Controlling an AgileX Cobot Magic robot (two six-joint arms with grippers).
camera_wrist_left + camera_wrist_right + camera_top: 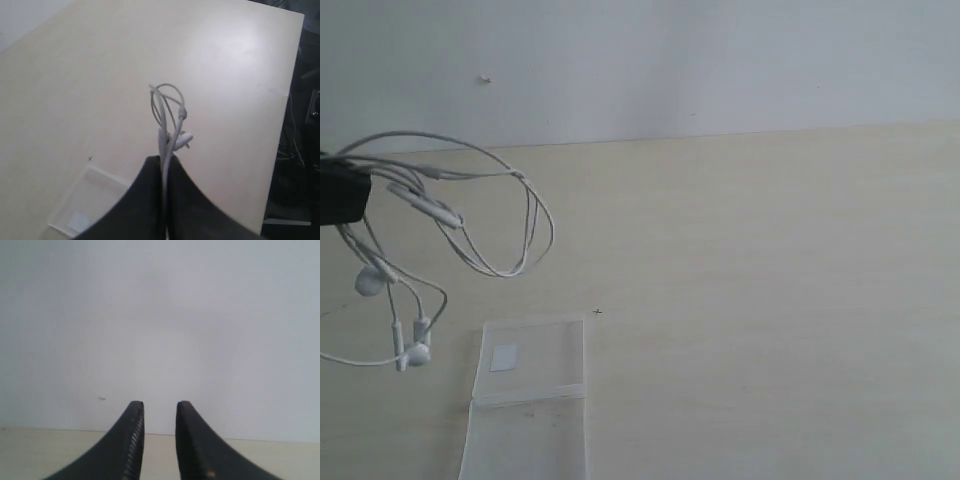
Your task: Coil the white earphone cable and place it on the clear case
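Left pincer (164,162): clamped on cable (428,207), up high.
Right pincer (159,405): apart, empty.
Case (548,362): 5 o'clock of cable.
Tip: lower slowly; loops may swing.

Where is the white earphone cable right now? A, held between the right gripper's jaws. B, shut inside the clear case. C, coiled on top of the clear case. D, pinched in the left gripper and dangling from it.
D: the left gripper is shut on the white earphone cable, whose loops and earbuds dangle from it, while the clear case lies bare and the right gripper holds nothing.
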